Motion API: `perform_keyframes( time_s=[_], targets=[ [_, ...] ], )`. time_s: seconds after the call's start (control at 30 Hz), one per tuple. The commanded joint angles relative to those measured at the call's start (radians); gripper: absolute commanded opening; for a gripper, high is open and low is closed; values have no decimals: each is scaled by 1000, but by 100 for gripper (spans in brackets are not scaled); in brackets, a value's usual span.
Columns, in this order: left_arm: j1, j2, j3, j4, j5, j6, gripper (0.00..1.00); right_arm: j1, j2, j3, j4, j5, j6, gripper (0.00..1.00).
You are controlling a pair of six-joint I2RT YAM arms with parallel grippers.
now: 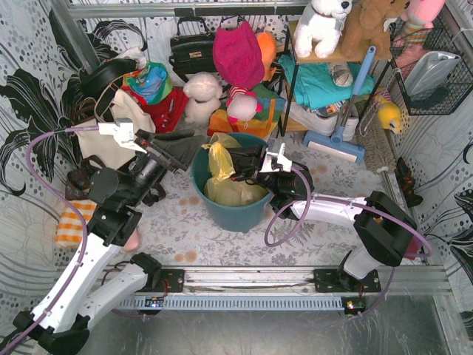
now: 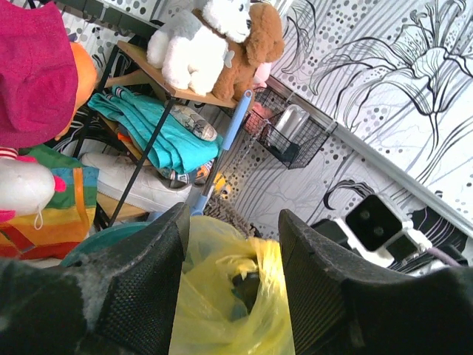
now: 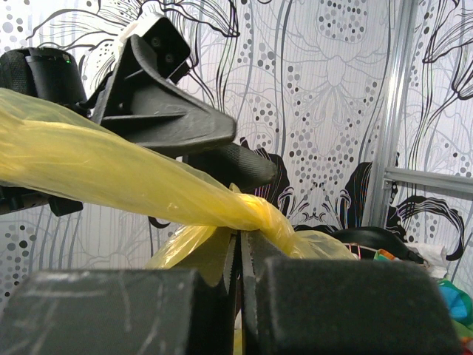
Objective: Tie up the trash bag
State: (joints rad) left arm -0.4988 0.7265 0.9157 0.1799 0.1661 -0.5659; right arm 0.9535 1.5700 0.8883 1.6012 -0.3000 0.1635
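Note:
The trash bag (image 1: 235,192), thin yellow plastic, sits inside a round teal bin (image 1: 229,214) at the table's middle. Its gathered top (image 1: 219,157) rises above the rim. My right gripper (image 1: 232,159) reaches in from the right and is shut on a twisted strand of the bag (image 3: 185,196); the jaws (image 3: 240,240) pinch the plastic just under the twist. My left gripper (image 1: 201,146) comes in from the left with its fingers (image 2: 151,274) partly open. The yellow bag (image 2: 229,296) is just beyond their tips without being pinched. The left fingers (image 3: 174,122) show above the strand.
A cream tote (image 1: 118,122), black handbag (image 1: 191,46) and stuffed toys (image 1: 203,96) crowd the back. A shelf (image 1: 325,74) with plush animals and a blue sweeper (image 1: 336,140) stand at the back right, a wire basket (image 1: 436,74) hangs on the right wall, and an orange checked cloth (image 1: 72,222) lies left.

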Motion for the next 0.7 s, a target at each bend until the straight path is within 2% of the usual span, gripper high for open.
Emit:
perform_keyframes(
  time_s=[0.0, 0.33, 0.67],
  targets=[
    [-6, 31, 67, -17, -55, -64, 60, 11, 42, -14, 17, -6, 10, 0],
    [-6, 24, 55, -38, 52, -52, 63, 11, 36, -8, -5, 15, -5, 0],
    [-6, 40, 57, -79, 89, -51, 52, 11, 41, 6, -7, 25, -12, 0]
  ],
)
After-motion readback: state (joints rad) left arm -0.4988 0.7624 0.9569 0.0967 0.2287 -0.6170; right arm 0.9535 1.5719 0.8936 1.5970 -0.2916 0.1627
